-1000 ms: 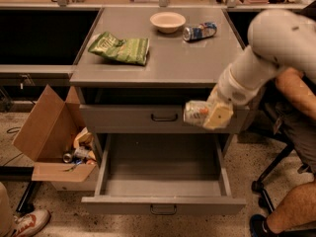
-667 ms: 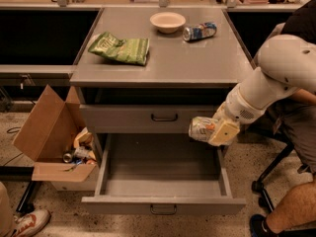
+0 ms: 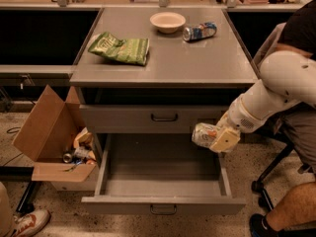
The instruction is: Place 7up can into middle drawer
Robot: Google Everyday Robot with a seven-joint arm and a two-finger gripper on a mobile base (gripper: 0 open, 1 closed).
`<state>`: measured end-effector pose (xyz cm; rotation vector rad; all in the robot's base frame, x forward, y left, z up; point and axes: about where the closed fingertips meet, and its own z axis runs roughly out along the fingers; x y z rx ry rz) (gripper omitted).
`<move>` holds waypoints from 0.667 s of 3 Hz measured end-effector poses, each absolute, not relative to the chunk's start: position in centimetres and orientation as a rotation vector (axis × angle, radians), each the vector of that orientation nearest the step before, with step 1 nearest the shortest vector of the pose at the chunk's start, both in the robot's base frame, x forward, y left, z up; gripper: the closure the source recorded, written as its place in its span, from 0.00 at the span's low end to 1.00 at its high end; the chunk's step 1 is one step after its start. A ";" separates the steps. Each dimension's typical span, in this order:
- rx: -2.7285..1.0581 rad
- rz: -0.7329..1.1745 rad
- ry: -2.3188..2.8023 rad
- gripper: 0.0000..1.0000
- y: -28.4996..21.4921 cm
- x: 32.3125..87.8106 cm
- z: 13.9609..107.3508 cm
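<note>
The 7up can [image 3: 203, 134], silvery-white with orange print, lies sideways in my gripper [image 3: 213, 137]. The gripper is shut on it and holds it over the right rear part of the middle drawer [image 3: 163, 203], just below the closed drawer front [image 3: 148, 118] above. The middle drawer is pulled out fully; it is grey, shallow and bare inside, with a dark loop handle at its front. My white arm [image 3: 276, 88] reaches in from the right.
On the cabinet top [image 3: 197, 68] lie a green chip bag [image 3: 120, 48], a cream bowl [image 3: 168, 21] and a blue-and-silver can [image 3: 199, 31] on its side. An open cardboard box [image 3: 47, 137] with trash stands at the left. A seated person [image 3: 296, 147] is at the right.
The gripper has carried the can down and a little to the right, from in front of the upper drawer front to over the open drawer's right rear.
</note>
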<state>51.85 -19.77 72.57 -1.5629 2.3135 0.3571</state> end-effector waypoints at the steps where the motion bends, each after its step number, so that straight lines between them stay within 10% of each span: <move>1: -1.441 0.406 2.418 1.00 -21.6 50.4 67.0; 2: -1.338 0.463 2.481 1.00 -22.9 48.8 60.9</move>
